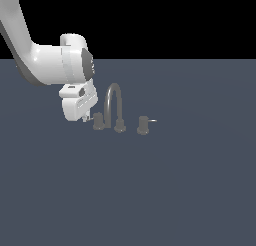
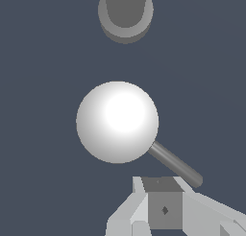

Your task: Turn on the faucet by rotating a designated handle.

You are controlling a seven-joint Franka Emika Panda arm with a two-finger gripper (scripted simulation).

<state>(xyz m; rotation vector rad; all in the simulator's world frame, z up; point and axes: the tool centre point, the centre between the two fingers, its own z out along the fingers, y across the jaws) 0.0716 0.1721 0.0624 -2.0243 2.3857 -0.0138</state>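
Note:
The faucet (image 1: 114, 107) is a small dull grey tap set with an arched spout and two side valves. The handle (image 1: 99, 121) is the valve at the exterior view's left. In the wrist view its round top (image 2: 117, 122) looks bright white from above, and its thin dull grey lever rod (image 2: 175, 164) sticks out sideways. My gripper (image 1: 86, 118) hangs low just beside this valve, on its left in the exterior view. In the wrist view my gripper (image 2: 163, 201) looks shut and empty, with its tip close beside the rod's free end; I cannot tell whether they touch.
The other valve (image 1: 143, 125), with a bright whitish lever (image 1: 152, 121), stands at the exterior view's right of the spout. The spout's base (image 2: 126, 14) lies beyond the handle in the wrist view. Everything stands on a flat dark blue-grey floor (image 1: 150, 190).

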